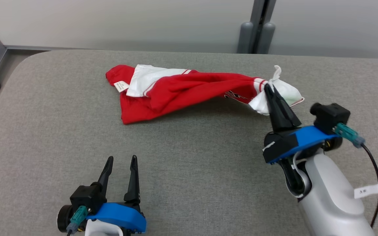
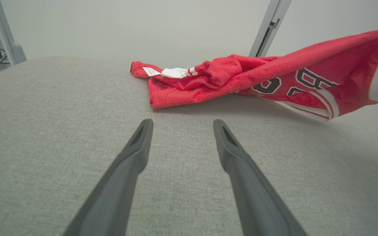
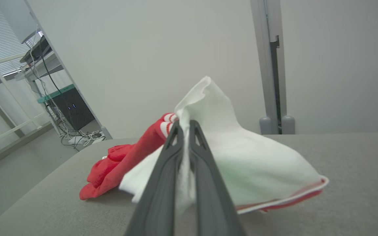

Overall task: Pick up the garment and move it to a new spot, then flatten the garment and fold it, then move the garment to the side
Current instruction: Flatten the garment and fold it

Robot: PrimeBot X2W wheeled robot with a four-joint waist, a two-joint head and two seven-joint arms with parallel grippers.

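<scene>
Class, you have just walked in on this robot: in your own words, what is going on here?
The right gripper is shut on the white end of the red and white garment, holding that end raised above the grey table while the rest lies crumpled on it. The left gripper is open, empty and apart from the garment.

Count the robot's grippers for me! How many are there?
2. The left gripper hovers open over the table, lower left. The right gripper, on the right, is shut on the garment at its white end.
</scene>
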